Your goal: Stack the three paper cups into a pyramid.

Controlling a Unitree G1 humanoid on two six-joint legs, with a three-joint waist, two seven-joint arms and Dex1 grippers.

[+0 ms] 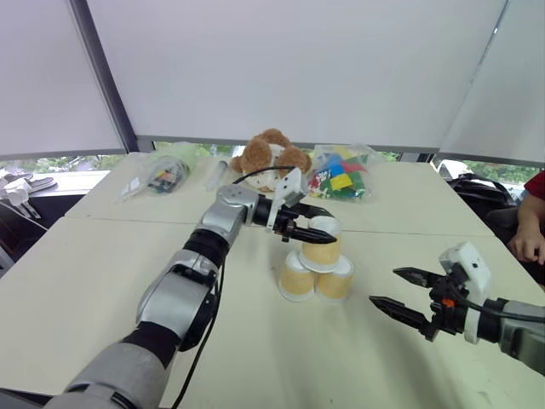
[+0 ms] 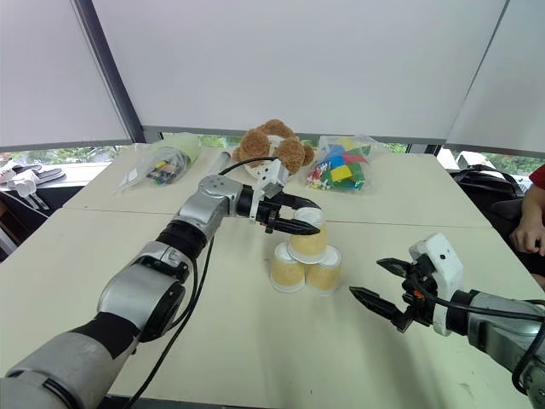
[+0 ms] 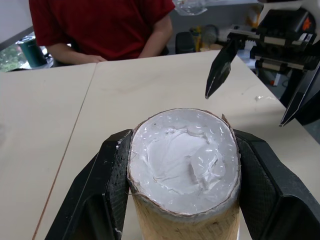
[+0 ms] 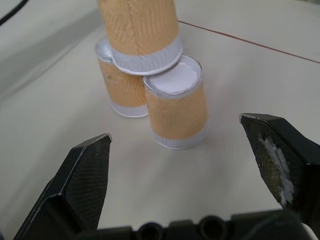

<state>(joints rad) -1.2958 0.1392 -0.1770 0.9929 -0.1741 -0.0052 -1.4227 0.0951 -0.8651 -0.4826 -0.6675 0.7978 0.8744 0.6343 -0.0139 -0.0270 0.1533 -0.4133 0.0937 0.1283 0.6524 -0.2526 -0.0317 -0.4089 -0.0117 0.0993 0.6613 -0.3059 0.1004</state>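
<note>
Cups, three, inverted on the tabletop (image 1: 102, 281): head views list two base cups (image 1: 297, 276) (image 1: 335, 279) touching side by side, the top cup (image 1: 322, 248) sitting across their joint, so the pyramid looks built but not let go. Left pincer (image 1: 317, 224) is clamped on the top cup near its upturned base, presumably steadying it. Right pincer (image 1: 400, 293) waits well apart, spread wide, holding nothing. Behind: teddy bear (image 1: 270, 155), a bag of coloured blocks (image 1: 342, 175), a second bag (image 1: 162, 173), contents unclear. Left wrist view: fingers (image 3: 107, 185) flank the cup's white base. Right wrist view: the base cups' upturned bottoms show white.
</note>
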